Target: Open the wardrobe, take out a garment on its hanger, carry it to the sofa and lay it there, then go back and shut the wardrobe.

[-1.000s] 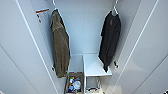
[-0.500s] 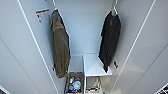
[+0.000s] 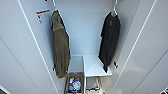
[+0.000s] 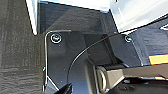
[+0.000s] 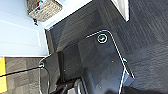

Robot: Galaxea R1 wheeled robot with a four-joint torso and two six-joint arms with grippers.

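Note:
The wardrobe (image 3: 85,32) stands open in front of me, with its white doors swung out to the left (image 3: 20,50) and right (image 3: 150,50). The black garment (image 3: 109,37) hangs on the right inside, on a thin white hanger (image 3: 114,10) whose hook reaches up near the top. It hangs straight, its hem just above a low white shelf (image 3: 93,66).
An olive-brown jacket (image 3: 60,47) hangs on the left inside. A wicker basket (image 3: 73,85) of small items sits on the wardrobe floor and also appears in the right wrist view (image 5: 43,8). Dark carpet (image 4: 20,50) lies under both arms, with a white door edge (image 4: 32,15) close by.
The whole head picture has shifted very slightly. Nothing inside the wardrobe has moved.

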